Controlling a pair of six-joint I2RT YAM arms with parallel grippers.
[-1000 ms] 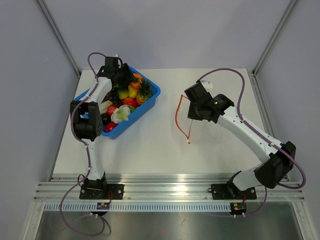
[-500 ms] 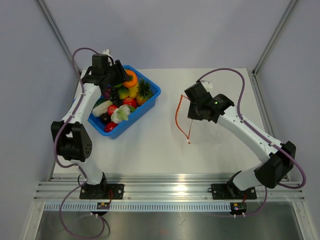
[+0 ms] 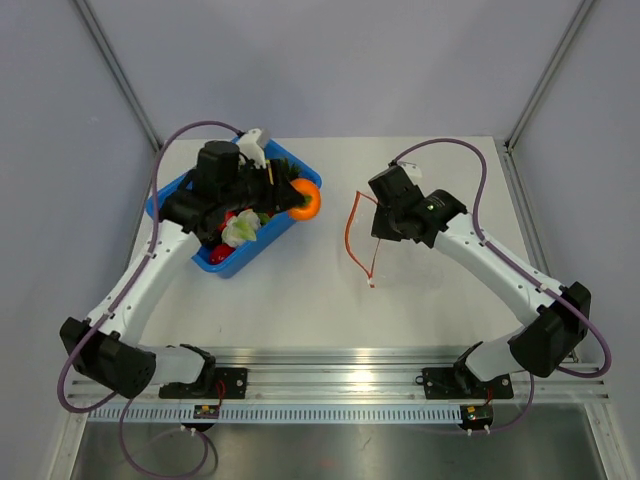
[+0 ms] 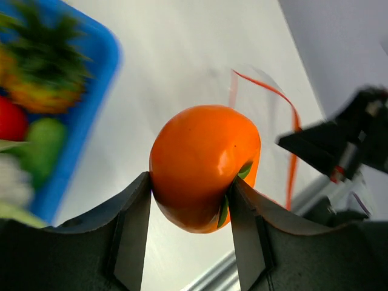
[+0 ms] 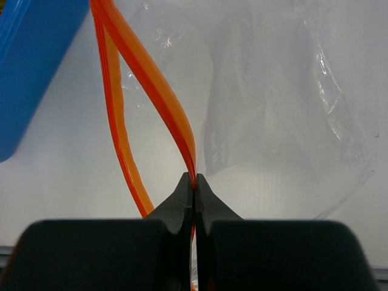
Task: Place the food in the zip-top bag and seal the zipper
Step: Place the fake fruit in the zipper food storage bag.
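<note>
First toy orange heading for the bag

Left gripper [image 4: 191, 200] is gripping the orange [image 3: 304, 199]; right gripper [image 5: 194, 182] is pinching the zipper [image 5: 145, 79], bag [image 5: 273, 103] looking empty, unsealed.

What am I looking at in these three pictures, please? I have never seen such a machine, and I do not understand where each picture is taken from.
These are two robot arms bolted at the near edge of a white table. The wide picture comes from a fixed camera above and behind them. The two close pictures come from small cameras on the wrists, so each one shows that arm's own fingers.

On the table stands a blue bin with toy fruits and vegetables in it. The left gripper holds a toy orange between its two fingers, out past the bin's edge; you see the same orange from above at.

The right gripper is pinched shut on the orange-red zipper strip of a clear plastic bag. The two sides of the strip stand apart, so the mouth is open.
</note>
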